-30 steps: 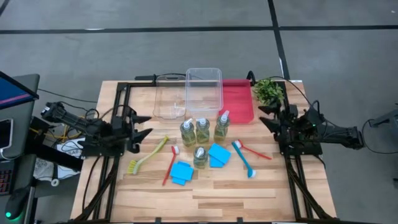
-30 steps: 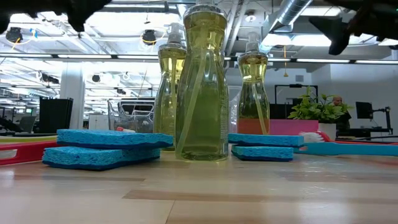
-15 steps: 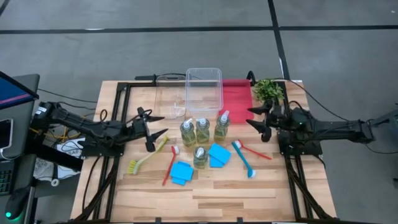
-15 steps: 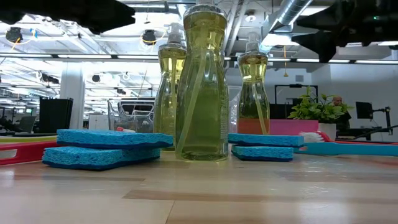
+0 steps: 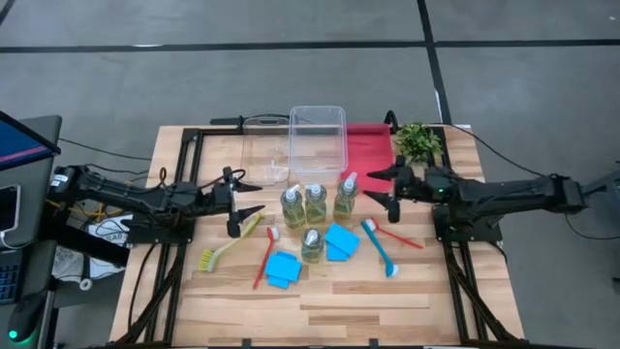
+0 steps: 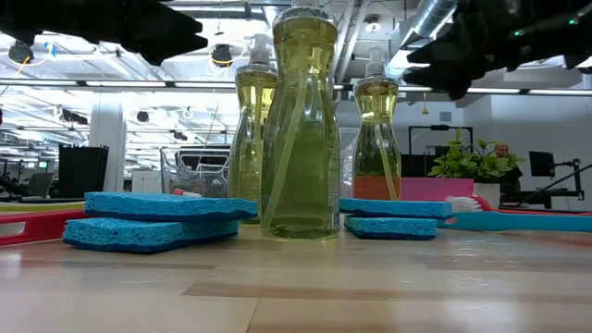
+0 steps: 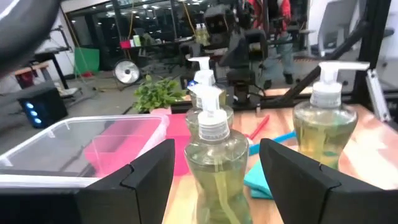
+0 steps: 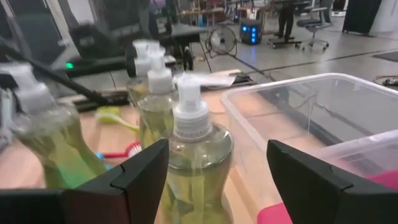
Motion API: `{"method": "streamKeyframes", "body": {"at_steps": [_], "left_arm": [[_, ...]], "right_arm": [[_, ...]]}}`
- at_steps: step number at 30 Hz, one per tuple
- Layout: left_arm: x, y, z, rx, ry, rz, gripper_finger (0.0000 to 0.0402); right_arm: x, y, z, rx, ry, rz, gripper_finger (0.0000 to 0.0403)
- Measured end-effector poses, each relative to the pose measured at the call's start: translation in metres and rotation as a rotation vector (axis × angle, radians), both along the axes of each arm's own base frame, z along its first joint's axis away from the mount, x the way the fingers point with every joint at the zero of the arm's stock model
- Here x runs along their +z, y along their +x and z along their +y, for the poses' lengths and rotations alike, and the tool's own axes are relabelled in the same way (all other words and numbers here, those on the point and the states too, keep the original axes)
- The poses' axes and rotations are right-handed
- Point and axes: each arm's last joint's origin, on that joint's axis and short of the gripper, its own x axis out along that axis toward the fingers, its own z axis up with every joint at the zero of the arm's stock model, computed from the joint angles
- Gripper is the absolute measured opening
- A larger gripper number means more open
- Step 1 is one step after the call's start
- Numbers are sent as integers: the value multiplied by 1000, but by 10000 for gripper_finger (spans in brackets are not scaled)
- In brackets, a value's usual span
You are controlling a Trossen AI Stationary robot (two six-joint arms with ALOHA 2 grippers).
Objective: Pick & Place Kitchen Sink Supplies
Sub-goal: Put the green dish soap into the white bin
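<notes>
Several clear bottles of yellow-green liquid stand upright mid-table: a row of three (image 5: 316,203) and one nearer (image 5: 312,244). Blue sponges (image 5: 282,269) (image 5: 340,240) lie flat beside them. A yellow-green brush (image 5: 231,240), a red brush (image 5: 264,257), a blue brush (image 5: 380,245) and another red brush (image 5: 399,236) lie on the wood. My left gripper (image 5: 250,200) is open, level, left of the row's left bottle (image 7: 214,168). My right gripper (image 5: 376,188) is open, level, right of the row's right bottle (image 8: 196,155).
Two clear bins (image 5: 264,150) (image 5: 318,138) and a red bin (image 5: 369,155) stand at the far edge, behind the bottles. A small green plant (image 5: 418,141) sits at the far right corner. Bare wood lies along the near edge (image 5: 320,315).
Both arms have reached in from the table's sides toward the bottle row. My left gripper has gone toward the right edge and my right gripper toward the left edge, each staying open and level. The bottles, sponges and brushes have kept their places.
</notes>
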Motion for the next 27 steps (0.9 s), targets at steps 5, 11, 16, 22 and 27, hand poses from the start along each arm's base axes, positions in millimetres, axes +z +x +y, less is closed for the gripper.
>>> {"method": "streamKeyframes", "body": {"at_steps": [5,11,16,22,27], "left_arm": [[0,1,3,19,-25,-3,237],[0,1,4,20,-25,-3,237],[0,1,4,20,-25,-3,237],[0,1,4,20,-25,-4,237],[0,1,4,20,-25,-4,237]], "right_arm": [[-2,9,-1,4,-45,8,265],[0,12,-1,3,-74,-29,265],[1,12,-1,3,-74,-33,265],[0,14,-1,3,-67,-35,265],[0,15,-1,6,-66,-34,265]]}}
